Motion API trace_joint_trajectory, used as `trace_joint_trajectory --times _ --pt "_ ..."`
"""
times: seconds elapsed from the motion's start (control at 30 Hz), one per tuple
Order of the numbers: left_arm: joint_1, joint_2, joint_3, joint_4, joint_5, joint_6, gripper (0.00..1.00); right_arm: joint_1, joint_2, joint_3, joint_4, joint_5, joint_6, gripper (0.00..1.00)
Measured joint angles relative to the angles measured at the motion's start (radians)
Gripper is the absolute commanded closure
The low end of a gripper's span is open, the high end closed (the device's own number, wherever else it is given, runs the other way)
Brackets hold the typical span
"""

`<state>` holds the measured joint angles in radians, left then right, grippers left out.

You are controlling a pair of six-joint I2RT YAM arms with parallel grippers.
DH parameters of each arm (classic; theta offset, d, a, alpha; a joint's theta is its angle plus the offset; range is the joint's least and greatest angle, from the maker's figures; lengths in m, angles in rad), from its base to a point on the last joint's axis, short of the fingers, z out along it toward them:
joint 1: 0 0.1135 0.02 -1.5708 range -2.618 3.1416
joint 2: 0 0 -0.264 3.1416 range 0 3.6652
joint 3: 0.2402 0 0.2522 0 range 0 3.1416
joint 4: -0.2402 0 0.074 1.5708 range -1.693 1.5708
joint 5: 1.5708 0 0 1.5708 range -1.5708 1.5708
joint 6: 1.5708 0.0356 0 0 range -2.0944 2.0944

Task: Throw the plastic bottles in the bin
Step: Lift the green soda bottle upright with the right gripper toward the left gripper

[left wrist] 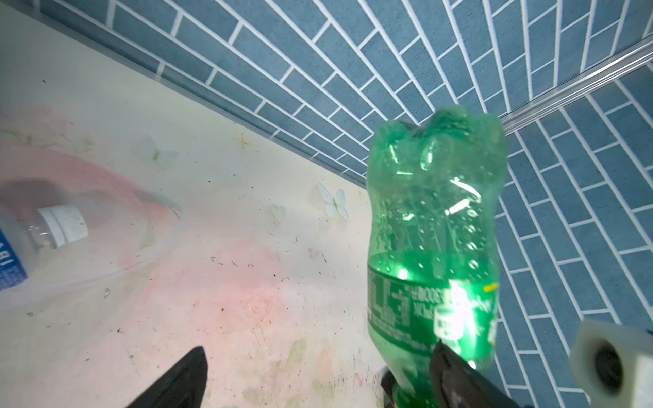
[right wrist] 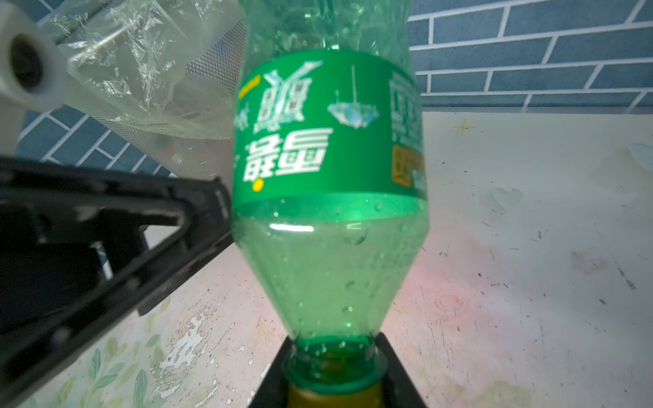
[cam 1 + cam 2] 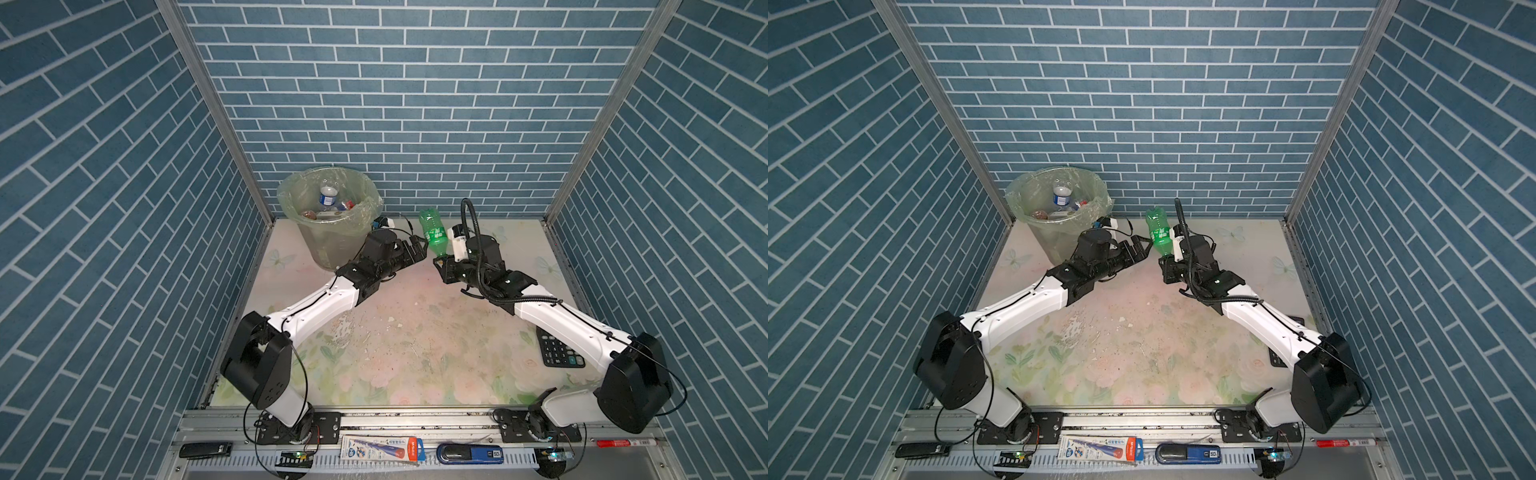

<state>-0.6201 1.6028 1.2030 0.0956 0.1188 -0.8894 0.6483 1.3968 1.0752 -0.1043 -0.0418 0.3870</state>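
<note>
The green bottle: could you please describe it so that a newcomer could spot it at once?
Start at the tall bin by the back wall and look just right of it. There the right pincer grips the green bottle upside down by its neck. It is the only green one, and the only one held up.

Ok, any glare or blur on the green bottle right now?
Left wrist view: white glare patch on the label of the green bottle, clear bottle at the edge hazy. Right wrist view: label sharp, cap and the black finger beside it out of focus. Both top views: bottle small, evenly lit, no glare.
</note>
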Motion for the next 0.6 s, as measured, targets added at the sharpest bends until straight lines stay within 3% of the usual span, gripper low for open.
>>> trace_joint_trajectory --times 0.6 --pt "-0.016 0.119 0.107 0.076 0.037 -0.032 0.02 -0.003 -0.095 -0.175 0.066 -0.086 0.001 0.93"
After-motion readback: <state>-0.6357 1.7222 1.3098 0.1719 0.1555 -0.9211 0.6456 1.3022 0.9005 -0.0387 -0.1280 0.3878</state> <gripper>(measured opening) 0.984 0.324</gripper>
